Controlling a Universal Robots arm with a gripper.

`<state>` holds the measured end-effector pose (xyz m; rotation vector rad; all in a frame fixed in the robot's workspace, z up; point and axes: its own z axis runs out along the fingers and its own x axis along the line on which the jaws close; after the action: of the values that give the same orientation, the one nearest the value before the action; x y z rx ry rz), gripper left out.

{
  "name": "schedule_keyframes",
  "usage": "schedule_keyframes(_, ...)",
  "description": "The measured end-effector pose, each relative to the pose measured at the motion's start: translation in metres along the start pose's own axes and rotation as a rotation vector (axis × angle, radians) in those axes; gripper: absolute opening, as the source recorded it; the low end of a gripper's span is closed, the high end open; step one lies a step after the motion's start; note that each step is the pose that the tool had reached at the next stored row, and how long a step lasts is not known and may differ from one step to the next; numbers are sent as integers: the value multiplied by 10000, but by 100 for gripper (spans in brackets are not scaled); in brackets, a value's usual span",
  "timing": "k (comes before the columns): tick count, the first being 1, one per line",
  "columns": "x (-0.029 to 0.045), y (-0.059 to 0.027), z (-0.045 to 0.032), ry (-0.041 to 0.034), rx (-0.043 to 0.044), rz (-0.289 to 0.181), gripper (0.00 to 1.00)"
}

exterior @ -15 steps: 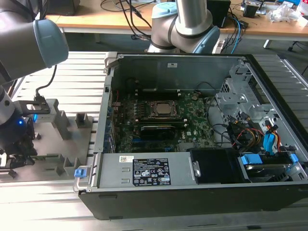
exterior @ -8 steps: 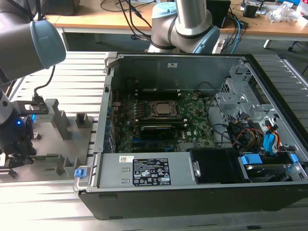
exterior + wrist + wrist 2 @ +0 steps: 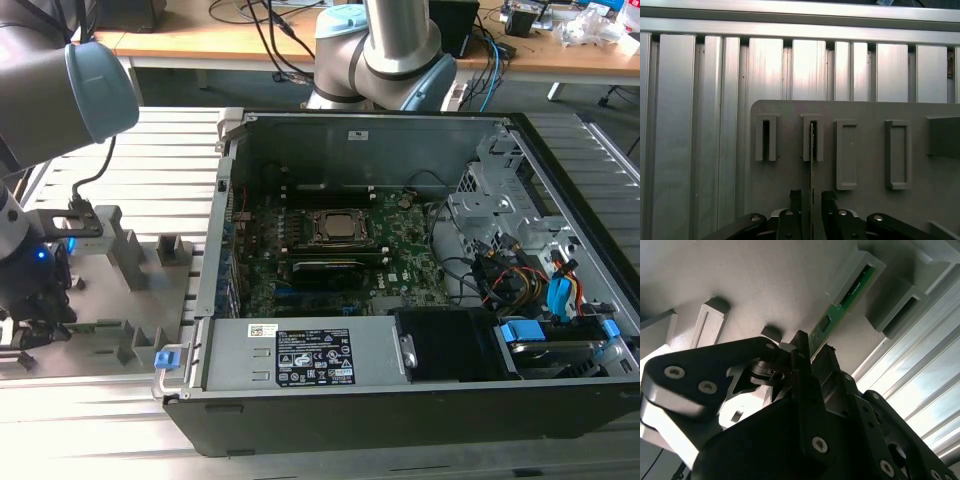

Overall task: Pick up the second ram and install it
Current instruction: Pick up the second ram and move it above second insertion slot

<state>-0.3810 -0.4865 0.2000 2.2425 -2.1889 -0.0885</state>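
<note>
Ram (image 3: pixel 812 172): thin green stick with small dark parts on its face. It stands on edge with its far end in a slotted block (image 3: pixel 806 139) on the grey plate (image 3: pixel 110 345) at the exterior view's left. Arm (image 3: pixel 60 90) reaches down there. Hand (image 3: pixel 811 196) is released and straddles the ram's near end. There's one finger (image 3: pixel 796 200) each side, with a gap on both sides in the first wrist view, so no grip. Same plate carries a second slotted block (image 3: pixel 766 139) just beside the ram's, plus two frame-shaped blocks (image 3: pixel 846 155). Plate sits on the ribbed aluminium bench (image 3: pixel 690 125). Further right in the exterior view is the open case (image 3: pixel 400 420), well apart from the hand, with a blue latch (image 3: pixel 168 358) at its near corner. Inside it: PSU (image 3: pixel 300 355) along the near wall, mainboard (image 3: pixel 400 265) with socket (image 3: pixel 337 228), a black card (image 3: pixel 325 270) just below that, then cables (image 3: pixel 520 280) by the drive cage. Case wall stands between plate and mainboard.
</note>
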Motion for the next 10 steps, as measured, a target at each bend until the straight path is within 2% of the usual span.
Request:
schedule_keyframes(2,0,0,0,0,1,0,29)
schedule_keyframes(4,0,-1,0,0,1,0,16)
schedule_keyframes(10,0,-1,0,0,0,0,14)
